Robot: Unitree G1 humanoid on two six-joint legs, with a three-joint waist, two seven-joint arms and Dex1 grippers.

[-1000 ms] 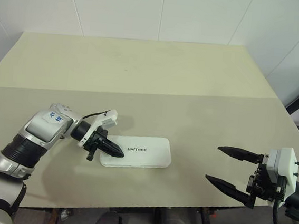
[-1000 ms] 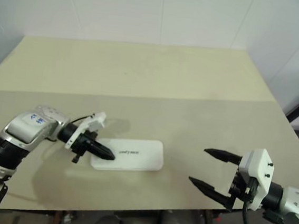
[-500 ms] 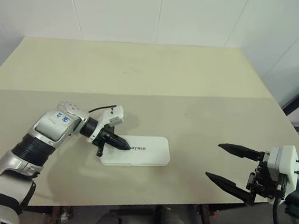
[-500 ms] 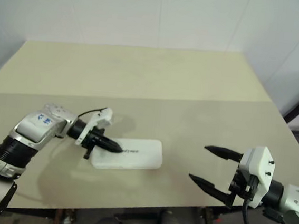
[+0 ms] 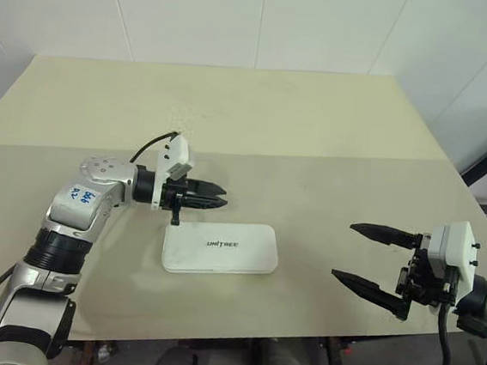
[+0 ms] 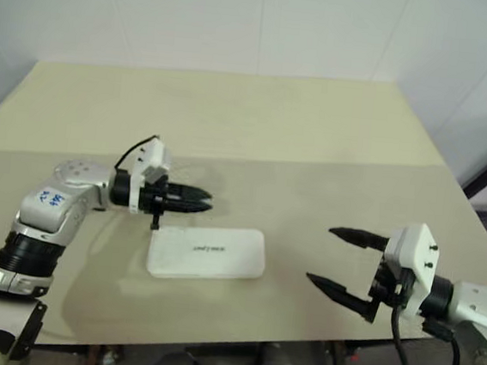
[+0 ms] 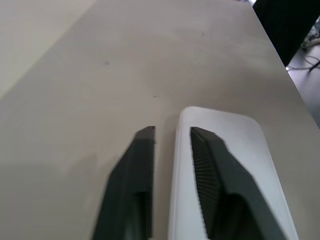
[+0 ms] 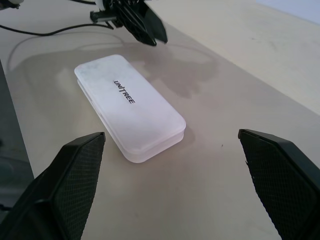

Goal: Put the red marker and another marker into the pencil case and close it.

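The white pencil case [image 5: 220,247] lies flat and closed near the table's front edge, its lettered lid up. The red marker and the other marker are hidden from view. My left gripper [image 5: 223,201] hovers just behind the case's left end and above it, pointing roughly level to the right. Its fingers [image 7: 145,150] stand slightly open with nothing between them, and they are clear of the case [image 7: 235,135]. My right gripper [image 5: 343,252] hangs wide open and empty to the right of the case [image 8: 130,102], aimed at it from a distance.
The beige table [image 5: 317,138] runs back to a white tiled wall. Its right edge drops off beside my right arm, and its front edge runs just below the case.
My left gripper has lifted off the case lid, swung up and back behind the case, turned level, and its fingers have parted a little. The right gripper has shifted slightly up and to the left.
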